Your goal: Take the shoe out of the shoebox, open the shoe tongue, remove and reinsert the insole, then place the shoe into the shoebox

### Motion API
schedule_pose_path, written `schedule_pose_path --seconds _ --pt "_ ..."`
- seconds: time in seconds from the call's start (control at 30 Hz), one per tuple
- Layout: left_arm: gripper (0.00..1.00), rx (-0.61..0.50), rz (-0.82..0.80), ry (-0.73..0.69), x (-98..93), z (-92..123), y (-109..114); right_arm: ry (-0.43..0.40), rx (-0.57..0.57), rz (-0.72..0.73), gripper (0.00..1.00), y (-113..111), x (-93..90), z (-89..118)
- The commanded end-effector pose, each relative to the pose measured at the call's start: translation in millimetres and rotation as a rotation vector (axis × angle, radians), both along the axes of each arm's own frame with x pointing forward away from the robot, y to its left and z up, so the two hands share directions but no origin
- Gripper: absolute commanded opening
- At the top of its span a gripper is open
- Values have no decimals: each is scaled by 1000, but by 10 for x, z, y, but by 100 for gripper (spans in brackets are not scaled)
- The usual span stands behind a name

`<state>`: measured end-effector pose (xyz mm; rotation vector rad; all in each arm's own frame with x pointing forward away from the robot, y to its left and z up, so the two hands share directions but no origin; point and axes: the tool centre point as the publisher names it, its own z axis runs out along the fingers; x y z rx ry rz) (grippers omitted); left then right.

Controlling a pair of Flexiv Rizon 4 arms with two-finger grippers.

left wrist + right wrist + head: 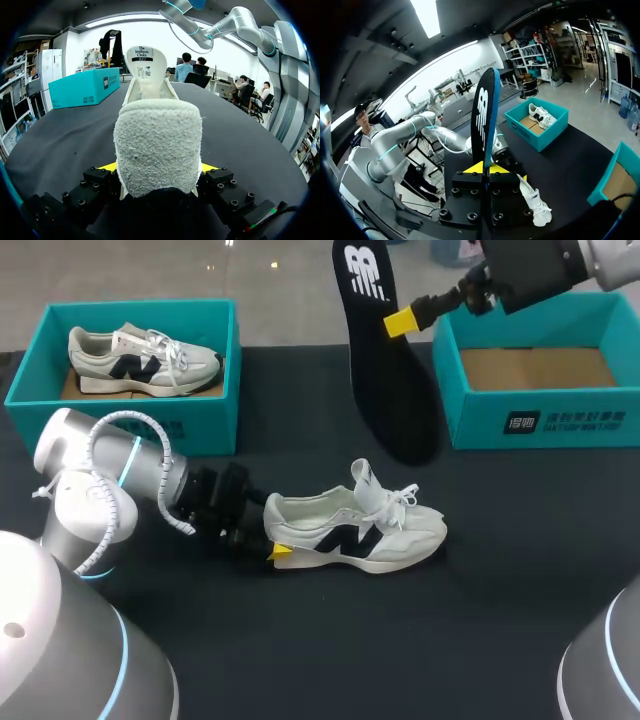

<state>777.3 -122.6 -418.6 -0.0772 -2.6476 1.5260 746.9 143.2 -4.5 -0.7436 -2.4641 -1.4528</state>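
Observation:
A white sneaker (370,530) with a black mark lies on its sole mid-table, tongue raised. My left gripper (275,530) is shut on its heel. In the left wrist view the heel (157,150) fills the space between the two yellow tips, which press it from both sides. My right gripper (400,322) hangs above the table's back, shut on the edge of a black insole (385,370) that dangles toe-down. In the right wrist view the insole (484,115) stands upright between that gripper's (486,169) tips, with the sneaker (536,202) below. An empty teal shoebox (545,405) sits at the back right.
A second teal shoebox (200,405) at the back left holds another white sneaker (140,358). Dark tabletop lies open in front of the sneaker and between the two boxes.

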Motion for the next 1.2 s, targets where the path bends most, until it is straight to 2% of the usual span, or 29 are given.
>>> schedule_pose_path --seconds 0.03,0.53,1.0,1.2 --pt "0 4 -1 1 9 -33 -10 6 -8 -15 0 -168 -151 36" --pt "0 4 -1 1 9 -33 -10 23 89 -169 0 -446 -541 165" --pt "0 4 -1 1 9 -33 -10 47 148 -173 0 -364 -840 196" --pt "0 4 -1 1 9 -33 -10 60 171 -161 0 -340 -911 191"
